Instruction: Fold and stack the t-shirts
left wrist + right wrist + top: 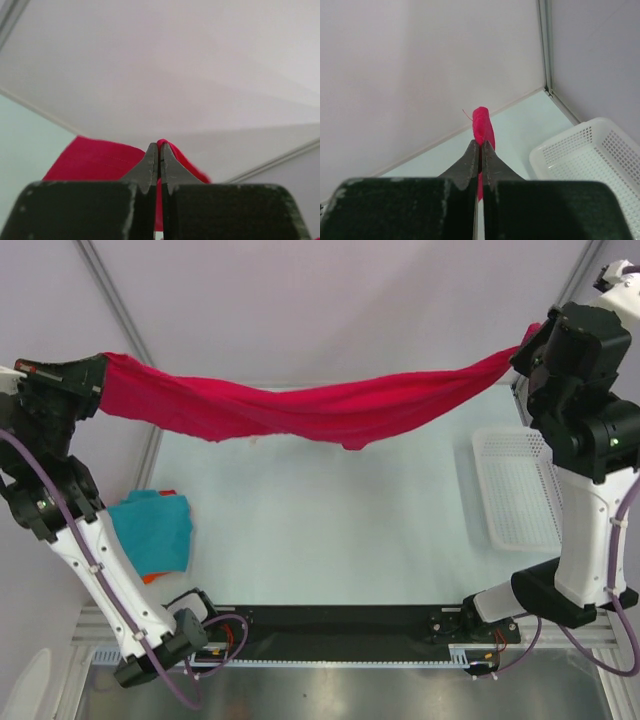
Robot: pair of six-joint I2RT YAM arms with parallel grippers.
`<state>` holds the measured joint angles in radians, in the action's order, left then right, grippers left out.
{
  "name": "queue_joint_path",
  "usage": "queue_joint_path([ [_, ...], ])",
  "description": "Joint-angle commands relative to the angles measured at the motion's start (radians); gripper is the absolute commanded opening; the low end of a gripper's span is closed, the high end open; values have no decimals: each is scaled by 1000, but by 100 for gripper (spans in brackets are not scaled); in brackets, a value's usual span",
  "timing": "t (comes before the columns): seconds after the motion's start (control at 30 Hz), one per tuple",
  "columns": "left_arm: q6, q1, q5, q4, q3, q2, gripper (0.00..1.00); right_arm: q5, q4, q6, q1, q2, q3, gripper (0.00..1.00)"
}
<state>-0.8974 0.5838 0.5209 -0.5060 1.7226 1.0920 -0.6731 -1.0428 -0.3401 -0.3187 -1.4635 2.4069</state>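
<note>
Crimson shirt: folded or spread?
Not folded: crimson shirt hangs bunched, strung between left pincer and right pincer, both shut on it, sagging above the table.

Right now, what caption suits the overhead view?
Left arm and right arm stretch a crimson-pink t-shirt above the table, jaws shut on its ends.

The large crimson-pink cloth t-shirt (300, 410) looks soft and matt, with a fine stitched seam. The crumpled teal-blue cloth t-shirt (155, 530) is matt too. The white plastic mesh basket (520, 490) is perforated and faintly glossy. The pale smooth desk (320, 540) has a dull sheen. The left pincer (159, 147) is dark and matt, possibly hard plastic, scuffed pale at its edges
</note>
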Motion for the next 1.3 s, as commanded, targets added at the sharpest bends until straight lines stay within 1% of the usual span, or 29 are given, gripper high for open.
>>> queue_joint_path([
  [0.0, -113, 7, 65, 99, -67, -21, 0, -75, -11, 42, -14, 69, 17, 0],
  [0.1, -132, 7, 68, 110, -95, -27, 0, -72, -14, 39, -14, 98, -23, 0],
  [0.13, -132, 7, 62, 109, -100, -29, 0, -68, -13, 36, -14, 103, -61, 0],
  [0.23, -130, 7, 65, 109, -109, -9, 0, -17, -16, 10, -5, 97, -135, 0],
  [0.3, -130, 5, 64, 115, -123, 11, 0, 64, -17, -22, 22, 72, -176, 0],
  [0.37, -130, 1, 60, 126, -150, 60, 0, 159, 6, -45, 43, 33, -250, 0],
  [0.43, -123, -22, 57, 136, -173, 109, 0, 205, 26, -56, 55, -6, -299, 0],
  [0.47, -115, -38, 56, 138, -184, 173, 0, 242, 52, -57, 53, -26, -348, 0],
  [0.53, -115, -79, 79, 141, -187, 247, 0, 268, 66, -60, 55, -110, -376, 0],
  [0.57, -113, -94, 99, 144, -186, 325, 0, 291, 60, -62, 55, -141, -374, 0],
  [0.6, -109, -125, 103, 144, -186, 356, 0, 297, 53, -66, 53, -209, -368, 0],
  [0.7, -83, -169, 97, 144, -193, 449, 0, 291, 53, -66, 41, -288, -370, 0],
  [0.8, -58, -196, 87, 144, -213, 485, 0, 270, 79, -63, 40, -313, -396, 0],
  [0.97, -25, -197, 91, 146, -221, 503, 0, 268, 92, -66, 55, -353, -402, 1],
  [1.0, -21, -197, 97, 147, -221, 503, 0, 274, 89, -68, 56, -357, -399, 7],
  [1.07, -6, -199, 99, 142, -222, 500, 0, 299, 78, -71, 55, -365, -396, 25],
  [1.17, 11, -199, 100, 135, -231, 497, 0, 329, 64, -71, 33, -368, -399, 41],
  [1.27, 25, -197, 106, 135, -250, 490, 0, 333, 47, -71, -16, -359, -414, 47],
])
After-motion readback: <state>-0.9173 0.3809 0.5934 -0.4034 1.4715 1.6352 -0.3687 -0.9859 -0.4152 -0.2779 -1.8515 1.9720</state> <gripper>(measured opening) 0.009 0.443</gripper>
